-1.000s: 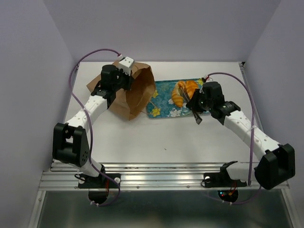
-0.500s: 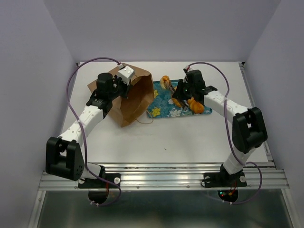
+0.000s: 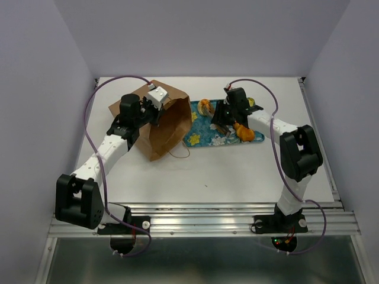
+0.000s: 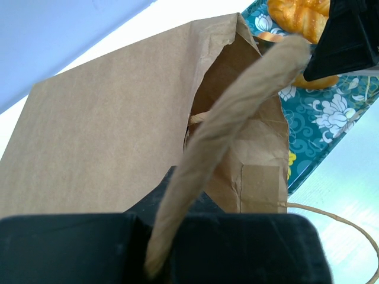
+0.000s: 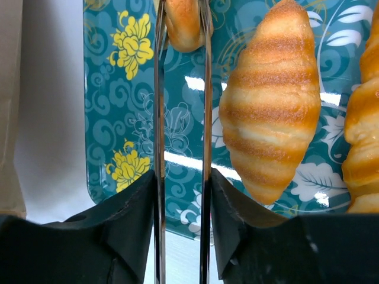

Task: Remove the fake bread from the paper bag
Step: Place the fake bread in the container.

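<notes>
The paper bag lies on its side on the white bench. Its long axis runs roughly left to right and its open mouth is turned right, toward the teal floral tray just beside it. The left tool is clamped on one of the bag's twisted cord handles and holds the mouth open; the other cord handle trails loose on the bench near the mouth. All the fake bread in view is over the tray and outside the bag. The right tool points along the tray, its two thin fingers slightly apart and opening, with the small round bun on the tray just beyond the tips. Beside those fingers a ridged, tapering piece lies on the tray with its long axis parallel to them (glossy, banded light and dark orange). Another golden piece lies just past it at the edge of the right wrist view.
</notes>
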`<state>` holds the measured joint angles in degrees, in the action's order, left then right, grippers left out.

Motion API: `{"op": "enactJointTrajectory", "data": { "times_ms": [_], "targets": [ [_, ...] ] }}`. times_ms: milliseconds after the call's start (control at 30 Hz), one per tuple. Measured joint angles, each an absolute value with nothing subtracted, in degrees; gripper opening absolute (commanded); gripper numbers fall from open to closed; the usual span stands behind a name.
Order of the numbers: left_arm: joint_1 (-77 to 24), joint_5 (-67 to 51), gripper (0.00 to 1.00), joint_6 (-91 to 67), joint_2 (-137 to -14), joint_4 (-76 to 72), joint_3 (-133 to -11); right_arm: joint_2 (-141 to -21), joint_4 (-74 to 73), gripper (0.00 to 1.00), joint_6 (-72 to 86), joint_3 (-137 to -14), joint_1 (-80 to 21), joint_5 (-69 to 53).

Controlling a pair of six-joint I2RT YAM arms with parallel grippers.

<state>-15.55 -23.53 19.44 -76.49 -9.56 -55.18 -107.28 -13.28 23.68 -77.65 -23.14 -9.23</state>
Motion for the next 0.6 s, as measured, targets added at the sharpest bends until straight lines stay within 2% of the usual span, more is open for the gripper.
{"op": "enactJointTrajectory", "data": {
  "times_ms": [233, 600],
  "targets": [
    [-15.6, -23.6, 0.00, 19.5, -75.9, -9.6, -55.1, -107.3, -13.3, 0.56, 23.8, -78.2, -23.1, -9.0],
    [-15.6, -23.6, 0.00, 19.4, -75.9, -9.6, -55.1, -107.3, -13.3, 0.57, 24.0, -78.2, -23.1, -8.7]
  ]
}}
